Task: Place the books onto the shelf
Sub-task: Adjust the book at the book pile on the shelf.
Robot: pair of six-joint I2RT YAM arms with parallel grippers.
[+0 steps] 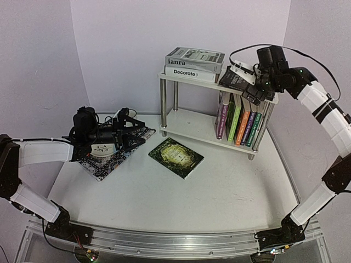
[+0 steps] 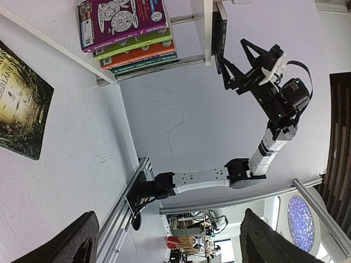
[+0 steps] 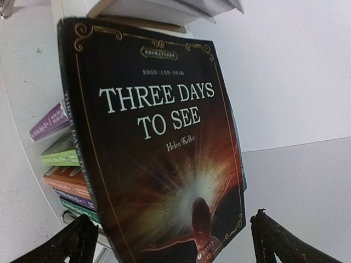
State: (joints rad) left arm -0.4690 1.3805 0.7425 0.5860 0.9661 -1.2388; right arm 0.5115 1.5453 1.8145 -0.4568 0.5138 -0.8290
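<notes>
End effector, right (image 1: pixel 255 93): black, two-fingered, raised at the right end of the shelf's top board; jaws spread wide, pinching nothing.
Book before it: dark glossy paperback titled "Three Days to See" (image 3: pixel 159 164) lies flat on that board end, filling the right wrist view between the two fingertips, one corner seeming to overhang the edge. Whether a finger touches it I cannot tell.
End effector, left (image 1: pixel 134 129): black, two-fingered, low over the black-and-white patterned placemat (image 1: pixel 107 161) at the left; jaws spread, holding nothing.
Shelf: small two-tier rack of white boards on chrome tube legs (image 1: pixel 189 81) at the back right of the white tabletop (image 1: pixel 219 192).
Already shelved: two large grey-white books (image 1: pixel 194 63) stacked flat on top; row of upright purple, green and orange paperbacks (image 1: pixel 241 123) on the lower board.
Book not shelved: dark green paperback with a gilt-patterned cover (image 1: pixel 176 157) flat on the tabletop, just in front of the shelf.
Key relation: it lies to the right of the left end effector, long axis slanting from far-left to near-right; the right end effector is well apart, above it.
Judgement: the left arm looks better placed for it.
</notes>
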